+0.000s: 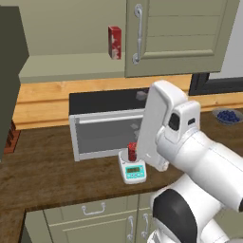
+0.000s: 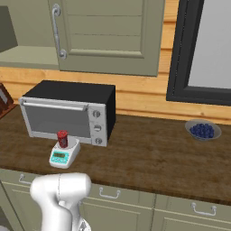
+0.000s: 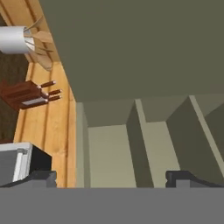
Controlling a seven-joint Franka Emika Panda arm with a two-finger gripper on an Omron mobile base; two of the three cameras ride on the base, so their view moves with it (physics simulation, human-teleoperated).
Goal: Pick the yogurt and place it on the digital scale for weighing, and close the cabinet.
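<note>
Right base view: yogurt (image 2: 62, 138) sits upright on the digital scale (image 2: 64, 154), just in front of the toaster oven (image 2: 67, 113). Hand view: gripper (image 3: 111, 178) spread wide, holding nothing (aimed at cabinet's open left door and inside shelves). Cabinet's left door (image 1: 12, 71) swung open.

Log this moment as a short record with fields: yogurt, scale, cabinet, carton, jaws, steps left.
yogurt: red cup standing upright on the scale's plate
digital scale: on the wooden counter, in front of the toaster oven
cabinet: right door shut; left side open, shelf exposed
carton: red-and-white carton upright on the open shelf
jaws: gripper open, holding nothing, facing the olive cabinet
steps left: yogurt placed; cabinet not yet closed
</note>
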